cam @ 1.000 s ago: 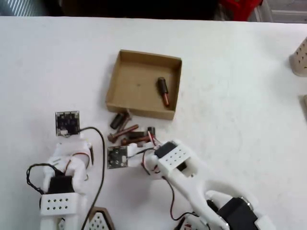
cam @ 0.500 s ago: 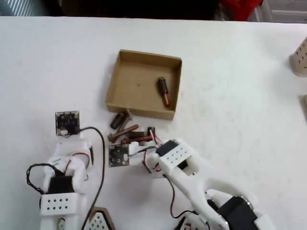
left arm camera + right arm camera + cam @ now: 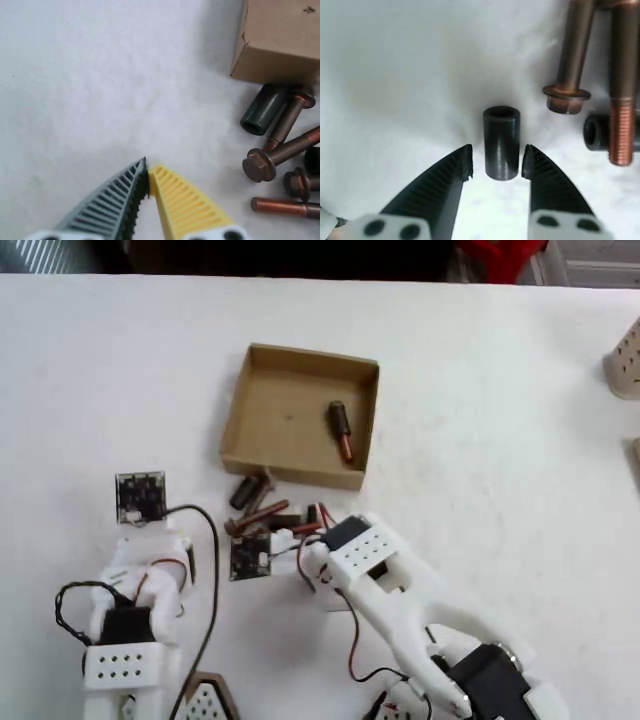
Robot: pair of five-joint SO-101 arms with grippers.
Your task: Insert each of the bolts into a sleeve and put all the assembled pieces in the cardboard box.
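Standing beside the bench (image 3: 480, 440), one sees the right tool (image 3: 497, 161) hang low over the loose pile in the lower middle of the high view, just below the cardboard box (image 3: 285, 420); its jaws are spread apart and grip nothing; a dark sleeve (image 3: 501, 142) sits between the two dark fingertips (image 3: 455, 172), with a sliver of bench showing on either side, so neither pad seems to touch it yet. The sleeve appears to stand upright on its end, its open bore facing up; in my judgement that is the relation the coming move turns on, since a squeeze from here would take it across its width; a little more reach might give a surer hold. Just beyond it lie two copper-coloured bolts (image 3: 572, 55), near but apart from it; a second sleeve (image 3: 596, 132) shows end-on beside a threaded shank. The left tool (image 3: 148, 172) is pinched together on nothing over bare bench, its arm at the lower left of the high view, apart from the pile; the right arm is plainly the nearer. One assembled piece (image 3: 341, 430) already lies inside the box, toward its right wall; the rest wait outside.
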